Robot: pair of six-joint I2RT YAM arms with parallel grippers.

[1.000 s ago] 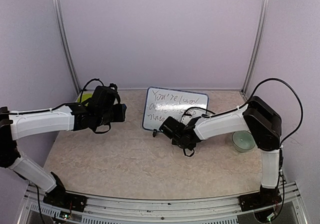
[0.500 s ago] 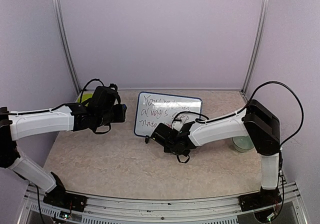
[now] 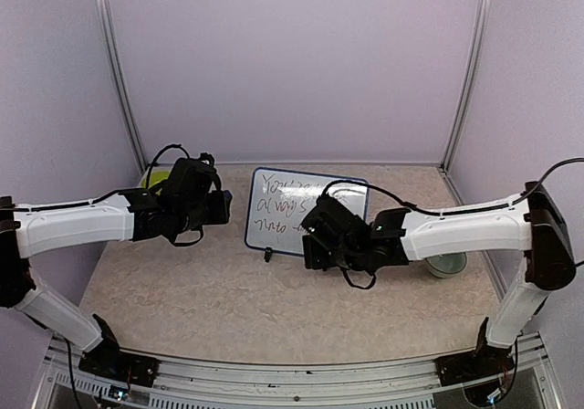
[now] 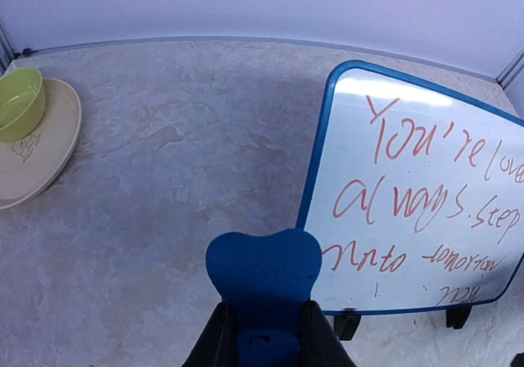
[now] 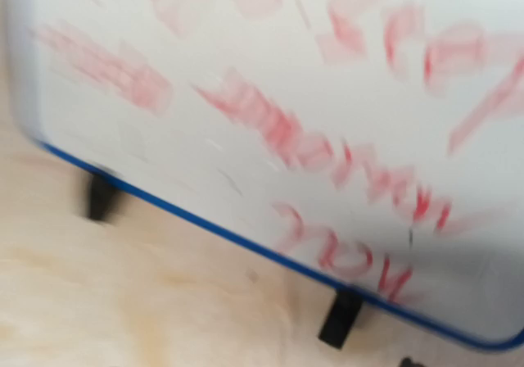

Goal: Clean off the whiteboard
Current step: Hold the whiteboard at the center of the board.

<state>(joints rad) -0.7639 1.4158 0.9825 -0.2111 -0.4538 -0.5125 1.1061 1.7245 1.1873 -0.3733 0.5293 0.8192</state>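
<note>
The whiteboard (image 3: 281,210) stands on black legs at the middle back, tilted back, with a blue frame and red handwriting across it. In the left wrist view the whiteboard (image 4: 409,195) fills the right side. My left gripper (image 4: 264,324) is shut on a blue heart-shaped eraser (image 4: 264,267), held in the air left of the board and apart from it; from above, the left gripper (image 3: 222,206) is level with the board's left edge. My right gripper (image 3: 310,234) hangs before the board's lower right part. Its blurred wrist view shows only the whiteboard (image 5: 246,80) and the table top, and no fingers.
A green bowl (image 4: 18,101) sits on a beige plate (image 4: 45,150) at the back left. A pale green round container (image 3: 447,263) stands at the right, partly behind the right arm. Side walls and a back wall enclose the table.
The right gripper dragged the whiteboard left across the table, then lifted away from it. The board kept its new place. The left arm has not moved.
</note>
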